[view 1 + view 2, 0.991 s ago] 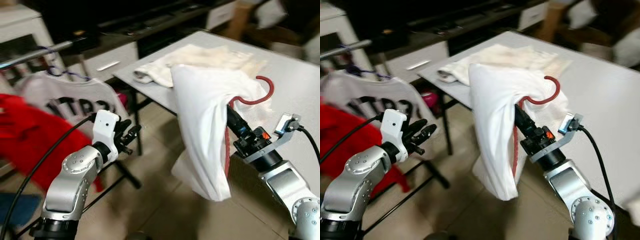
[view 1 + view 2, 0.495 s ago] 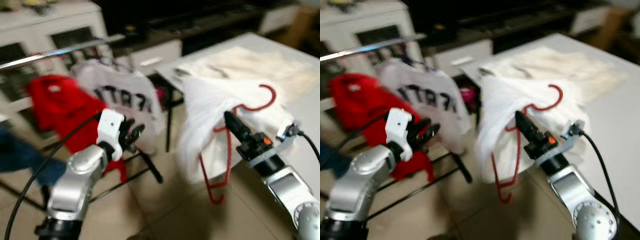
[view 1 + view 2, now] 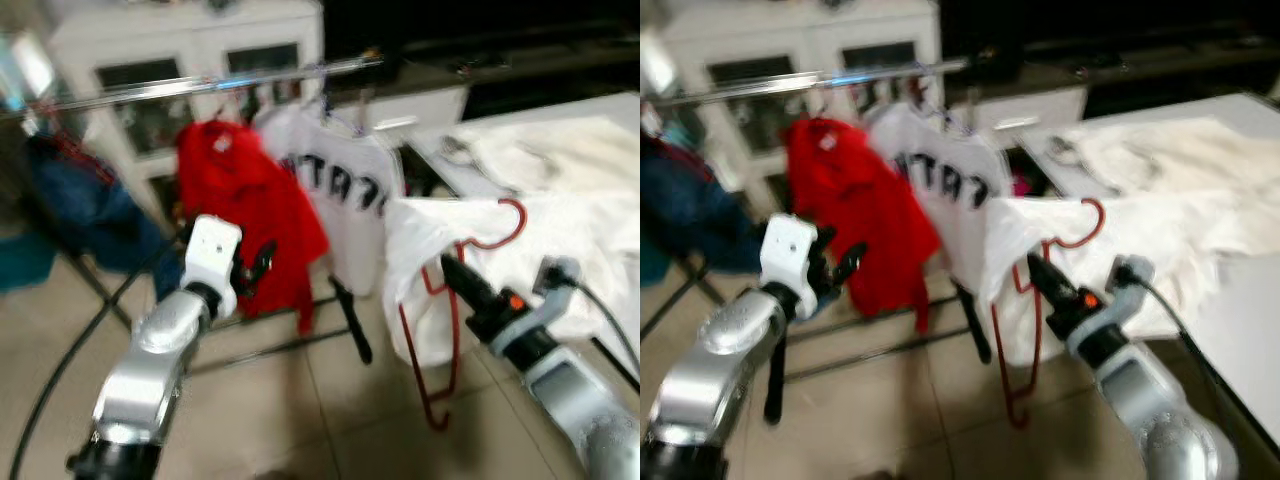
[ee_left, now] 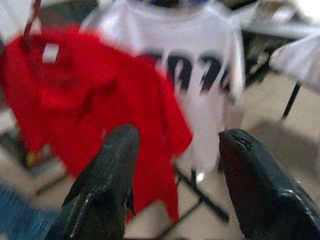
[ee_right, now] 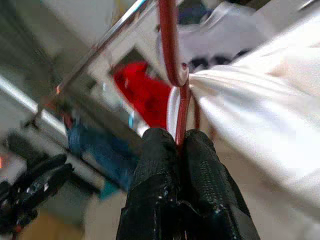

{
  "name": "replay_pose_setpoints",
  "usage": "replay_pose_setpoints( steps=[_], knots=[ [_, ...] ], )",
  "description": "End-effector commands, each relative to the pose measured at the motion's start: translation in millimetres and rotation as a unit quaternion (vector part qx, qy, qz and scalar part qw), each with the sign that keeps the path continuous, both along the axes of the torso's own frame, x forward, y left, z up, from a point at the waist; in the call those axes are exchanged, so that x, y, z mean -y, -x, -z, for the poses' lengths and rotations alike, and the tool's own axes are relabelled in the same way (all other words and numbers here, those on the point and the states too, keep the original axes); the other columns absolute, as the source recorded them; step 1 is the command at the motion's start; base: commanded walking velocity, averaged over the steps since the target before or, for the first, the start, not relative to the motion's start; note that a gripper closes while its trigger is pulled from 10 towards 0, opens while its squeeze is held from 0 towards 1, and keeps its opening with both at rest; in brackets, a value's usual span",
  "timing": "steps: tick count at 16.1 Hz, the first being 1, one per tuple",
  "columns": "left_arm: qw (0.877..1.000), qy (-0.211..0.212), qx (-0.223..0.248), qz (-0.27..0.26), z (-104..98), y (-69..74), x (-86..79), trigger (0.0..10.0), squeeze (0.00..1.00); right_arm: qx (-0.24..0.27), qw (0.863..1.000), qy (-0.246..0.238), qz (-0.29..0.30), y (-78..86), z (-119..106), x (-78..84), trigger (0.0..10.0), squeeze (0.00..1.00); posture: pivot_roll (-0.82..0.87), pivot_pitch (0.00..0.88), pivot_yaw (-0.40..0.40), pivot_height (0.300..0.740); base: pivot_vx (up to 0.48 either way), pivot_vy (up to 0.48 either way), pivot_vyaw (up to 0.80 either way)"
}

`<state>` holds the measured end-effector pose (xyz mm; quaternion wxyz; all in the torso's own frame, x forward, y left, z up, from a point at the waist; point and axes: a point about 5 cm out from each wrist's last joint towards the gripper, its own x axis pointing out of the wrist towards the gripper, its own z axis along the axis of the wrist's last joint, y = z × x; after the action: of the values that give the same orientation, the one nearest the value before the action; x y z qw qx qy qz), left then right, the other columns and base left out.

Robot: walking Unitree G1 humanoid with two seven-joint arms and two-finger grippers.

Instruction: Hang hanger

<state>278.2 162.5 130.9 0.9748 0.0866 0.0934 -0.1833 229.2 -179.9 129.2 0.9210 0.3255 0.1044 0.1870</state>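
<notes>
My right gripper [image 3: 452, 270] is shut on the neck of a red hanger [image 3: 445, 330] that carries a white garment [image 3: 420, 260]; its hook [image 3: 510, 222] points up. In the right wrist view the fingers [image 5: 197, 165] pinch the hanger's red wire [image 5: 181, 107]. A silver clothes rail [image 3: 210, 85] runs across the back, with a red shirt [image 3: 245, 215] and a white printed shirt [image 3: 340, 190] hanging on it. My left gripper [image 3: 262, 262] is open and empty, held in front of the red shirt [image 4: 95, 105]. The views are blurred.
A white table [image 3: 600, 110] on the right holds more pale cloth [image 3: 540, 150]. A dark blue garment [image 3: 85, 215] hangs on the rail's left part. White cabinets [image 3: 190, 50] stand behind the rail. The rack's black legs [image 3: 350, 325] cross the tiled floor [image 3: 300, 420].
The camera has swung left, bringing the rail and hung shirts toward the centre. The white garment has slid so the red hanger's lower frame hangs exposed. Both grippers keep their states.
</notes>
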Motion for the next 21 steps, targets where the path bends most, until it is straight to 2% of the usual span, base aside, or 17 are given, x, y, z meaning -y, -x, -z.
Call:
replay_pose_setpoints(
  steps=[1, 2, 5, 8, 10, 12, 13, 14, 15, 17, 18, 19, 21],
  knots=[
    [1.000, 0.002, -0.015, 0.021, 2.0, 0.8, 1.9, 10.0, 0.05, 0.021, 1.000, 0.015, 0.011, -4.7, -5.8, -0.5, 10.0, 0.00, -0.11, 0.000, 0.047, 0.740, 0.000, 0.000, 0.77],
    [1.000, 0.002, -0.009, 0.023, 1.0, 0.2, 3.8, 10.0, 0.00, 0.024, 0.999, 0.020, 0.025, -7.6, -6.9, 1.8, 10.0, 0.00, -0.11, 0.000, 0.047, 0.740, 0.000, 0.000, 0.70],
    [1.000, 0.008, -0.008, 0.028, 1.9, 1.4, 9.7, 10.0, 0.00, 0.015, 0.999, 0.033, 0.014, -7.5, -4.9, -0.8, 10.0, 0.00, -0.11, 0.000, 0.047, 0.740, 0.000, 0.000, 0.78],
    [1.000, 0.013, -0.011, 0.020, 2.7, 0.3, 8.3, 10.0, 0.00, 0.015, 0.999, 0.045, 0.014, -6.4, -1.3, -5.9, 10.0, 0.00, -0.11, 0.000, 0.049, 0.740, 0.000, 0.000, 0.80],
    [0.999, 0.024, -0.024, -0.002, 5.2, -2.5, 1.7, 10.0, 0.00, 0.000, 0.998, 0.057, 0.032, -9.7, 2.9, -6.0, 10.0, 0.00, -0.10, 0.000, 0.048, 0.740, 0.000, 0.000, 0.80],
    [0.998, 0.041, -0.037, -0.006, 8.6, -1.7, 1.2, 10.0, 0.00, -0.002, 0.998, 0.057, 0.038, -11.9, 4.1, -6.3, 10.0, 0.00, -0.09, 0.000, 0.053, 0.740, 0.000, 0.000, 0.00],
    [0.998, 0.049, -0.035, -0.004, 9.5, -1.5, 1.6, 10.0, 0.00, 0.002, 0.996, 0.078, 0.043, -13.7, 4.8, -5.9, 10.0, 0.00, -0.09, 0.000, 0.056, 0.740, 0.000, 0.000, 0.00],
    [0.998, 0.026, -0.056, 0.014, 15.2, -1.3, 2.5, 10.0, 0.00, 0.000, 0.991, 0.121, 0.052, -18.5, 5.9, -5.3, 10.0, 0.00, -0.09, 0.000, 0.058, 0.740, 0.000, 0.000, 0.00],
    [0.998, 0.013, -0.049, 0.035, 15.2, -1.9, 4.5, 10.0, 0.00, 0.010, 0.988, 0.139, 0.067, -23.6, 3.2, -4.4, 10.0, 0.00, -0.08, 0.000, 0.060, 0.740, 0.000, 0.000, 0.00],
    [0.999, 0.007, -0.036, 0.041, 14.0, -3.2, 5.3, 10.0, 0.00, 0.037, 0.986, 0.134, 0.094, -30.2, -3.6, -3.4, 10.0, 0.00, -0.08, 0.000, 0.059, 0.740, 0.000, 0.000, 0.00],
    [0.999, -0.003, -0.030, 0.043, 14.5, -3.6, 4.9, 10.0, 0.00, 0.055, 0.987, 0.110, 0.102, -32.5, -7.9, -3.6, 10.0, 0.00, -0.08, 0.000, 0.051, 0.740, 0.000, 0.000, 0.00],
    [0.999, -0.002, -0.030, 0.039, 14.8, -3.5, 3.9, 10.0, 0.00, 0.062, 0.989, 0.102, 0.092, -31.8, -8.5, -4.9, 10.0, 0.00, -0.08, 0.000, 0.049, 0.740, 0.000, 0.000, 0.00],
    [0.999, -0.005, -0.034, 0.030, 18.1, -3.0, 0.4, 10.0, 0.00, 0.077, 0.987, 0.119, 0.077, -31.7, -6.7, -6.5, 10.0, 0.00, -0.07, 0.000, 0.046, 0.740, 0.000, 0.000, 0.00]
  ],
)
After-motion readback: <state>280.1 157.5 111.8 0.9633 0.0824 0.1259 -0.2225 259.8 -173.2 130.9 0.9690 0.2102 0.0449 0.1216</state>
